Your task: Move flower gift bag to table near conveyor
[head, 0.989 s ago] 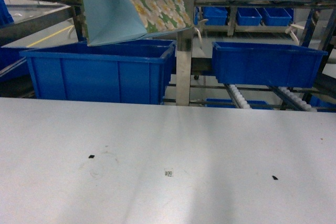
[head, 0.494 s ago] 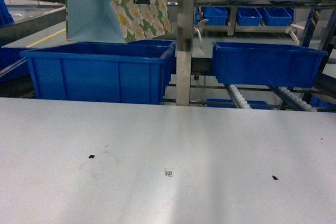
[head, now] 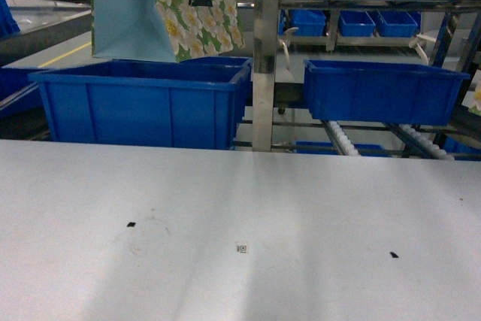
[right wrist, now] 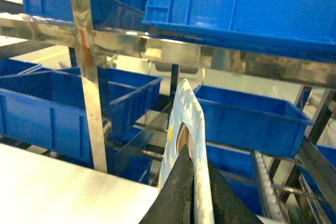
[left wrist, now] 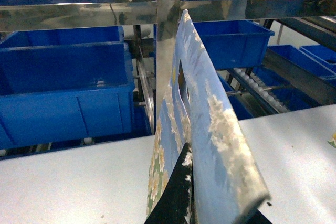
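Nearest you, the white surface (head: 240,216) carries only black specks and a small code mark (head: 241,248). The left fingers (left wrist: 181,192) pinch the flower bag (head: 161,9), which hangs in the air above the big blue bin (head: 143,103) on the rack (head: 264,58). The right fingers (right wrist: 190,182) pinch a second floral bag (right wrist: 186,124). Beyond it, another blue bin (head: 383,89) sits over white rollers (head: 342,140); its contents are hidden from you.
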Controlling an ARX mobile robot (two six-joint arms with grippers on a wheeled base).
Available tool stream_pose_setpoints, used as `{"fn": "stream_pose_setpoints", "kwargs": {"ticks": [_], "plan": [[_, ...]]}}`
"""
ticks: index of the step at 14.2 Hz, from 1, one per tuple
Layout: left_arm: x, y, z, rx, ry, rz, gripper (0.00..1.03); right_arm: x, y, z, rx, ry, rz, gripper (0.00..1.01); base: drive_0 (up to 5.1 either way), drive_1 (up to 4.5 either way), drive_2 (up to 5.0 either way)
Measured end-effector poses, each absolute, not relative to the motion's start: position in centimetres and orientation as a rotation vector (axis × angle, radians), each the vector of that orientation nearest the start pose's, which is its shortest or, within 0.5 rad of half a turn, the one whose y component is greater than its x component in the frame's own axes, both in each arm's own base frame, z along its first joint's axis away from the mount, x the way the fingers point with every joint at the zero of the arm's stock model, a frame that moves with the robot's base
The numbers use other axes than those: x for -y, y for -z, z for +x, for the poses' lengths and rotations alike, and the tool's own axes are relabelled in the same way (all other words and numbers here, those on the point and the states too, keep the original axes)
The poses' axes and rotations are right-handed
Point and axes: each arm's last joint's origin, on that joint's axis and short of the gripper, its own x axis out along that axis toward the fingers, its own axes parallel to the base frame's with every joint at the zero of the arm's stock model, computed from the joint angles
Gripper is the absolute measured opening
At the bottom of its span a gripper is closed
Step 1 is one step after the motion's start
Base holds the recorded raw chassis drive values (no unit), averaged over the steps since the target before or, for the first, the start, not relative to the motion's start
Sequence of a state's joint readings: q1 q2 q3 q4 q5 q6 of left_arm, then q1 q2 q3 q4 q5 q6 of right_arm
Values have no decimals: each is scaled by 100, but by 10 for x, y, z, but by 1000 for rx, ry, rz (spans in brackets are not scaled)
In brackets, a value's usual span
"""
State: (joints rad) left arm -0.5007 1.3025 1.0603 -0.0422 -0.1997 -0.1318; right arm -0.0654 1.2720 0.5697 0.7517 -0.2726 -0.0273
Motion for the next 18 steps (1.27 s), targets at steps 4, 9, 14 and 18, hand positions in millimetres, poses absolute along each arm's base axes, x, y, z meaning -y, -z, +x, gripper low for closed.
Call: {"fn": "stream_pose_setpoints", "kwargs": {"ticks": [4,9,14,18], "plan": [[136,-330,261,-288,280,-32,2,9,-186,275,-111,-156,-44,2,0,0,0],[136,-330,261,-288,281,-32,2,2,-143,280,-182,-144,1,2,0,0,0],[136,-331,261,-287,280,-32,2,12,-103,286,-237,-114,47,2,0,0,0],[136,-330,261,-288,280,-32,2,21,-106,290,-163,-109,58,2,0,0,0]]}}
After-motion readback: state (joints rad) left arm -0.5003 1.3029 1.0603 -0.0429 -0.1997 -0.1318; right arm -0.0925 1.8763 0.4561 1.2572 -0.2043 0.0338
